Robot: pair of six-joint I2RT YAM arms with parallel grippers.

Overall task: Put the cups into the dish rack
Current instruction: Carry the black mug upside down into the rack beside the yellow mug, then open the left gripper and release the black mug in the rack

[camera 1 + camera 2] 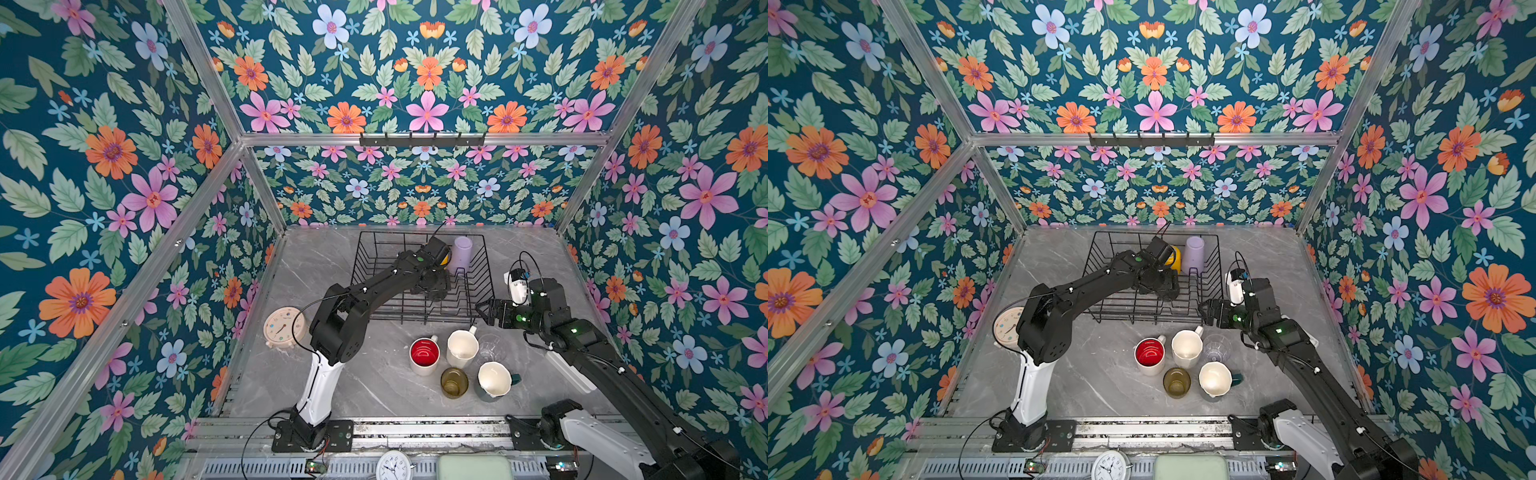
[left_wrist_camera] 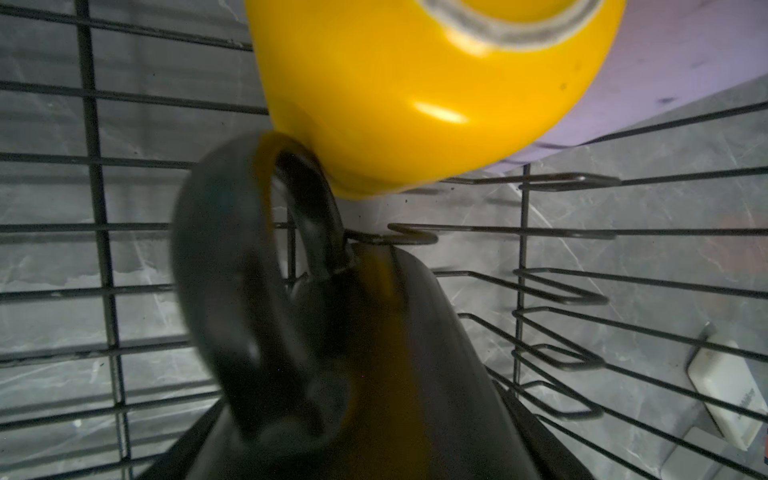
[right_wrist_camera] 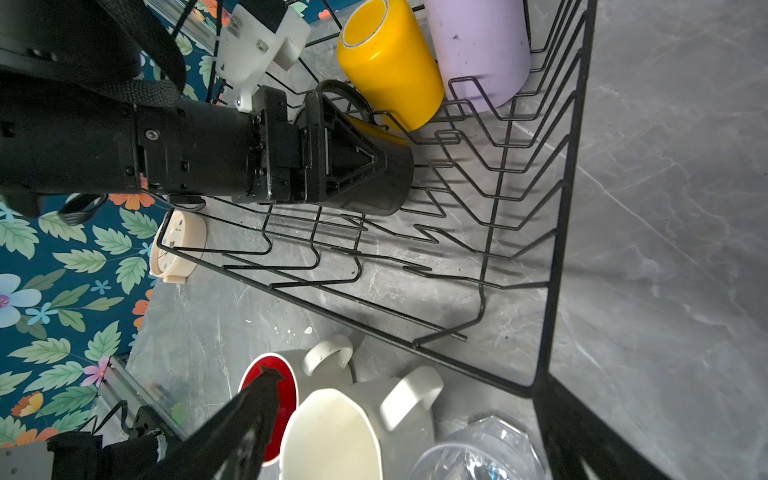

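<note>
Three cups are inside the dish rack point(image 1: 415, 309), five outside it; at the rack's far side the yellow mug point(image 3: 390, 70) stands base up, with the lilac tumbler point(image 3: 478, 50) pressed close beside it, nearer the rack's right wall. My left gripper point(image 3: 370, 166) reaches into the middle of the rack, just on the near side of the yellow mug; its jaws are spread broad and closed around the black mug point(image 3: 386, 191), which lies tilted over the rack's prongs with its handle turned towards my wrist and almost touching the yellow mug. Whether the black mug rests on the wires I cannot tell. My right gripper point(image 1: 482, 311) hangs just outside the rack's near right corner, jaws wide apart and holding nothing. On the table in front of the rack's near wall stand the white mug with red inside point(image 1: 424, 354), the cream mug point(image 1: 462, 348) and the clear glass point(image 1: 490, 348) in a row; farther from the rack stand the amber glass point(image 1: 454, 382) and the teal mug with white inside point(image 1: 494, 379).
</note>
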